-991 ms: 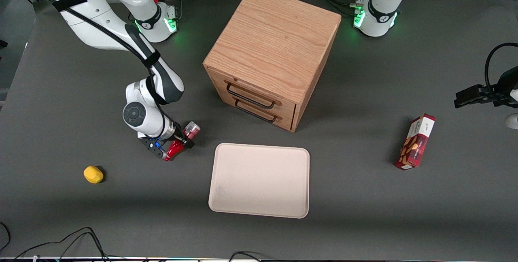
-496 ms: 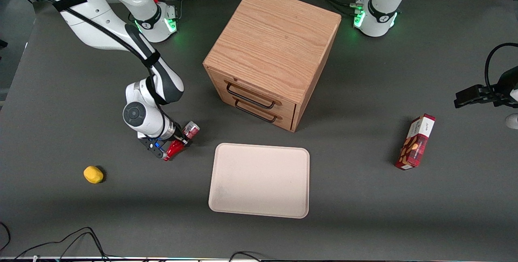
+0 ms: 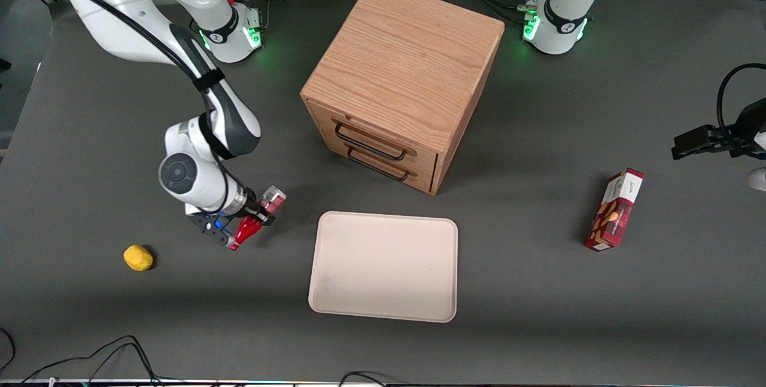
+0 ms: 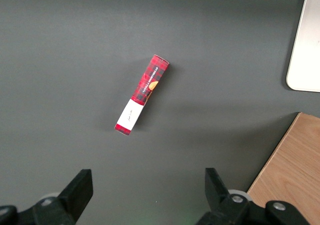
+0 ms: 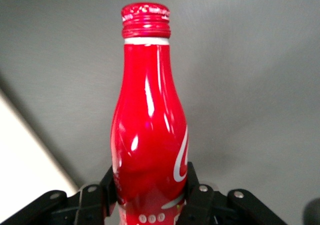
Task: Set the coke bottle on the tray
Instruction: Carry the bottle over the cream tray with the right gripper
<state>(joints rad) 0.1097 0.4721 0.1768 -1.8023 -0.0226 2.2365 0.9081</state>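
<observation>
You had the gripper (image 3: 242, 226) up off the table (image 3: 90, 327) at the working arm's end, beside the tray (image 3: 384, 265) but not yet over it, and its fingers were closed snugly round the body of the coke bottle (image 3: 254, 219). In the front view the bottle lay tilted in the grasp, its red cap end pointing toward the camera and its base end pointing toward the wooden cabinet (image 3: 402, 79). The right wrist view told the same story: the coke bottle (image 5: 149, 130) filled the frame with a black fingertip (image 5: 196, 197) pressed on each flank low on the body, dark table under it and a pale edge of the tray (image 5: 25, 175) close alongside. So by my reading the pick was done and you were in the carry, bottle airborne, with the placing wholly ahead of you. The next move, as I judged it, called for a sideways travel toward the parked arm's end until the bottle hung over the bare middle of the tray, well inside the low rim, then a gentle descent before you let go. A round bottle set down on its side may roll. The yellow lemon-like object (image 3: 137, 257) and the red snack box (image 3: 616, 209) lay well clear.
</observation>
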